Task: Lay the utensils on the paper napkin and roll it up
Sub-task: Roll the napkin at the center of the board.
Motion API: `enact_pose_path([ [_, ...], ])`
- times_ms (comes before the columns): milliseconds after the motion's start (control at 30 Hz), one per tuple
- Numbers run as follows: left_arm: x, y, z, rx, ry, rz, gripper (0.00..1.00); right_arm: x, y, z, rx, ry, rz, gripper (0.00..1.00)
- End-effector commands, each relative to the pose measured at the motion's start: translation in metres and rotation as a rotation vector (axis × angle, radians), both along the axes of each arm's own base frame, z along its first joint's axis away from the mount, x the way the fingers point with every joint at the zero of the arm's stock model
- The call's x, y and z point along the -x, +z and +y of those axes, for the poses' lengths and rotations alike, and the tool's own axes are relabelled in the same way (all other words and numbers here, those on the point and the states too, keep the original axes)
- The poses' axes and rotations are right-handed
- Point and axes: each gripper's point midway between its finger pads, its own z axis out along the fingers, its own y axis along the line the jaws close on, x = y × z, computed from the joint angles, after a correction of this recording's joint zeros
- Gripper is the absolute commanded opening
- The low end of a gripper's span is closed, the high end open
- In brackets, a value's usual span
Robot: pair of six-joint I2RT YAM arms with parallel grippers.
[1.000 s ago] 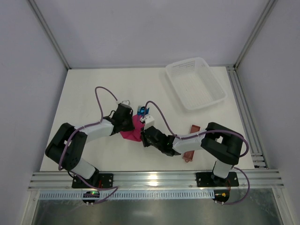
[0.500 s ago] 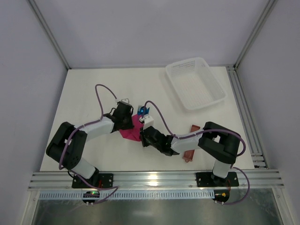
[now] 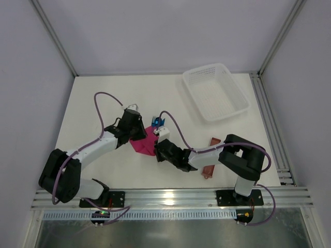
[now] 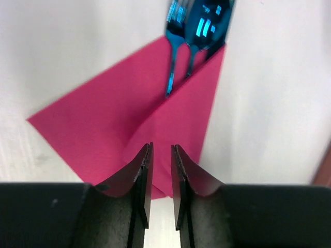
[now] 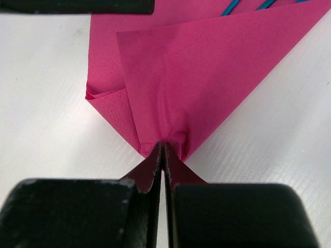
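The magenta paper napkin (image 3: 143,144) lies folded on the table between the two arms. In the left wrist view the napkin (image 4: 103,129) has a flap folded over the blue utensils (image 4: 199,26), whose heads stick out past its far corner. The utensils (image 3: 158,122) show as a blue tip in the top view. My left gripper (image 4: 161,149) hovers over the napkin's near edge, jaws slightly open with nothing between them; from above it (image 3: 139,135) sits at the napkin's left side. My right gripper (image 5: 164,145) is shut on the near corner of the napkin (image 5: 196,77).
A white mesh basket (image 3: 214,90) stands at the back right. A reddish-brown sleeve (image 3: 213,141) lies under the right arm's forearm. Metal rails (image 3: 269,129) run along the table's right and front edges.
The left gripper has let go of the napkin, opened a little and risen slightly, its arm swinging out leftward. The right gripper kept its pinch and has not moved.
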Motion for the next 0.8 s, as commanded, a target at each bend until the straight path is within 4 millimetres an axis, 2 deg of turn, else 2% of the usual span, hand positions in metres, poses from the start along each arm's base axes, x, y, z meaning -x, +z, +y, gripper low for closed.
enact_pose_path([
  [0, 0.021, -0.001, -0.026, 0.174, -0.074, 0.049, 0.23, 0.003, -0.015, -0.01, 0.068, -0.019, 0.023, 0.04],
  [67, 0.023, -0.004, -0.031, 0.208, -0.085, 0.043, 0.21, 0.003, -0.015, -0.012, 0.071, -0.019, 0.021, 0.04],
  [100, 0.028, -0.012, -0.029, 0.207, -0.08, 0.06, 0.2, 0.003, -0.014, -0.011, 0.069, -0.02, 0.021, 0.04],
  [233, 0.026, -0.031, -0.025, 0.171, -0.058, 0.088, 0.19, 0.003, -0.014, -0.013, 0.076, -0.022, 0.019, 0.04],
  [300, 0.025, -0.048, -0.024, 0.144, -0.05, 0.123, 0.18, 0.004, -0.017, -0.016, 0.086, -0.023, 0.023, 0.04],
  [400, 0.027, -0.059, -0.02, 0.119, -0.038, 0.15, 0.17, 0.005, -0.019, -0.019, 0.092, -0.025, 0.022, 0.04],
  [567, 0.034, -0.072, -0.013, 0.1, -0.006, 0.182, 0.16, 0.008, -0.021, -0.029, 0.106, -0.026, 0.027, 0.04],
  [700, 0.039, -0.072, -0.007, 0.09, 0.017, 0.192, 0.17, 0.012, -0.021, -0.035, 0.11, -0.022, 0.028, 0.04],
  [767, 0.044, -0.072, -0.008, 0.107, 0.024, 0.207, 0.17, 0.01, -0.014, -0.039, 0.1, -0.033, 0.021, 0.04],
])
